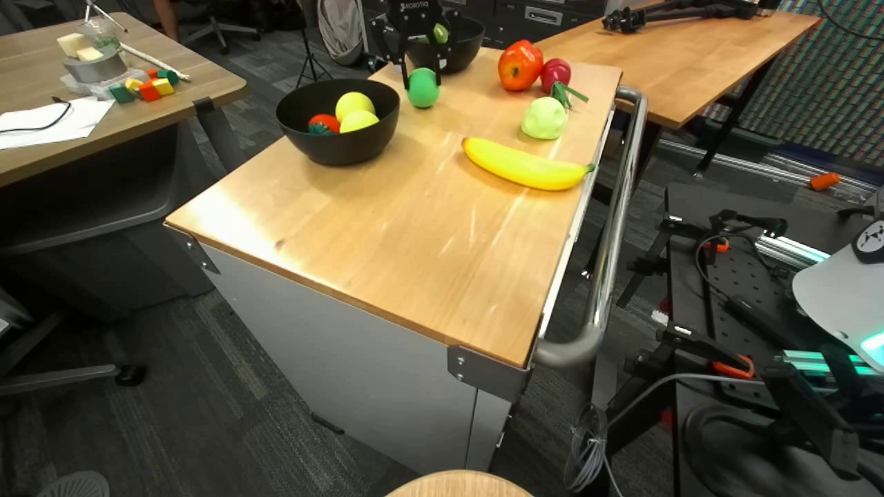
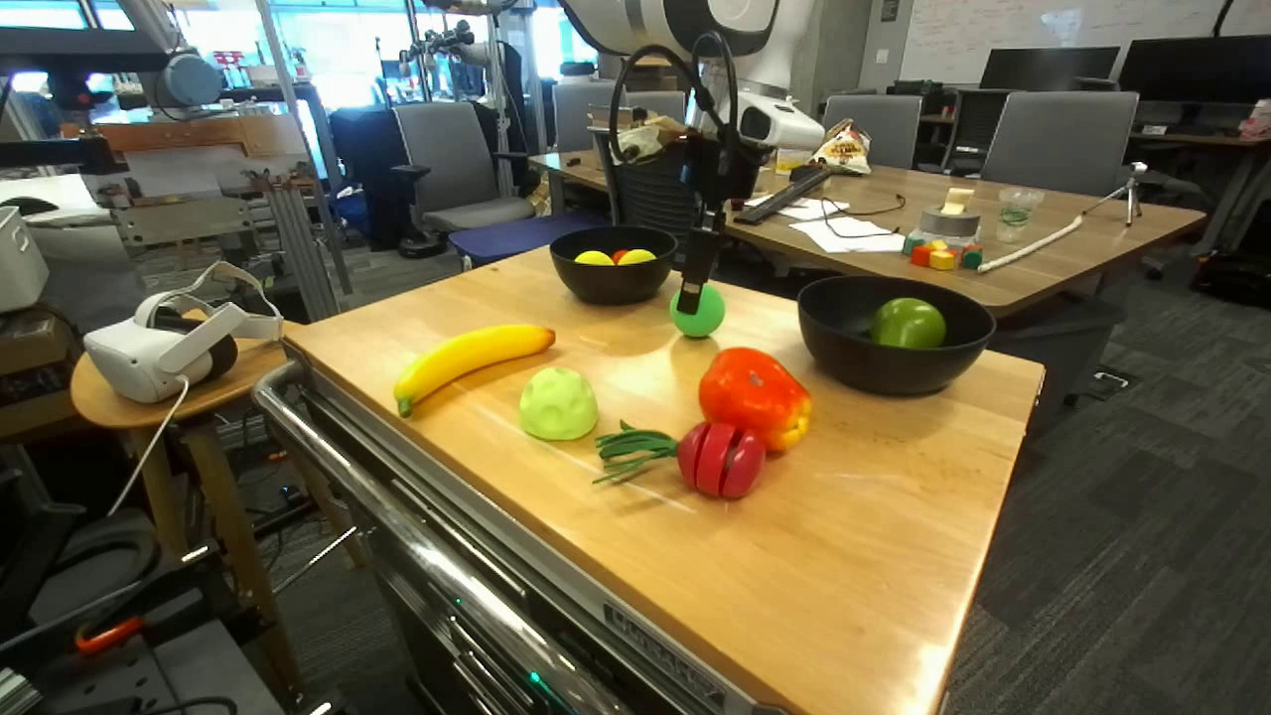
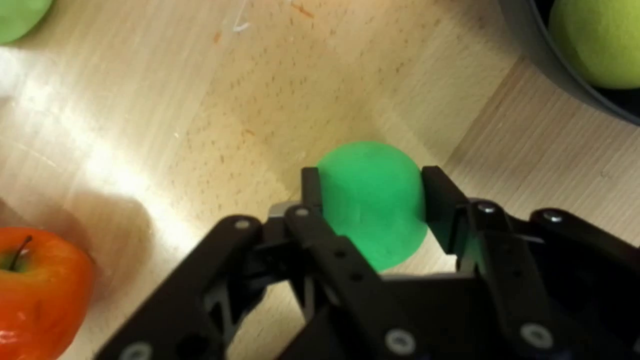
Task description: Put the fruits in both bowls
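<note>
My gripper (image 3: 371, 192) is closing on the green ball (image 3: 372, 215), pads at both its sides. In both exterior views that ball (image 2: 698, 314) sits on or barely above the table between the bowls. One black bowl (image 1: 345, 150) holds two yellow balls (image 1: 354, 103) and a red piece (image 1: 323, 124). The wider bowl (image 2: 879, 369) contains a green fruit (image 2: 909, 324). Loose on the table lie a banana (image 2: 472, 359), a pale green piece (image 2: 558, 403), an orange-red pepper (image 2: 750, 392) and a red sliced piece (image 2: 720, 459) with green stalks.
A metal handle rail (image 1: 621, 207) runs along one side of the wooden table (image 1: 387, 262). In the wrist view a bowl's wall (image 3: 531, 37) stands at top right and the pepper (image 3: 40, 295) at lower left. Another desk (image 2: 1053, 263) with small blocks is beyond the bowls.
</note>
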You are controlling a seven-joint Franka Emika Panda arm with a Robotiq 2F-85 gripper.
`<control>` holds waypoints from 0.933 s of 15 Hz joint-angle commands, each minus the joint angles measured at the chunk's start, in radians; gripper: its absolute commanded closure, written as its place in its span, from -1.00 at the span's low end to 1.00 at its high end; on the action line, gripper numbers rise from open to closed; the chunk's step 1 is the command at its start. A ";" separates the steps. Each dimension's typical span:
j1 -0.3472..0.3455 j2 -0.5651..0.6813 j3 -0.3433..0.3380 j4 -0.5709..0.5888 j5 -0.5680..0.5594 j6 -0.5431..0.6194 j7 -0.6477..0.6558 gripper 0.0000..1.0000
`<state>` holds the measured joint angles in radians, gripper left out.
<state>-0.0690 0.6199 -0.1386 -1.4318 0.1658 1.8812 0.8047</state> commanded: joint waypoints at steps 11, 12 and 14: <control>-0.017 -0.120 -0.109 0.018 -0.391 0.337 -0.121 0.59; -0.019 -0.107 -0.113 0.007 -0.385 0.367 -0.113 0.59; -0.021 -0.087 -0.120 -0.016 -0.380 0.392 -0.104 0.59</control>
<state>-0.0919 0.5125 -0.2456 -1.4189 -0.2129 2.2087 0.6736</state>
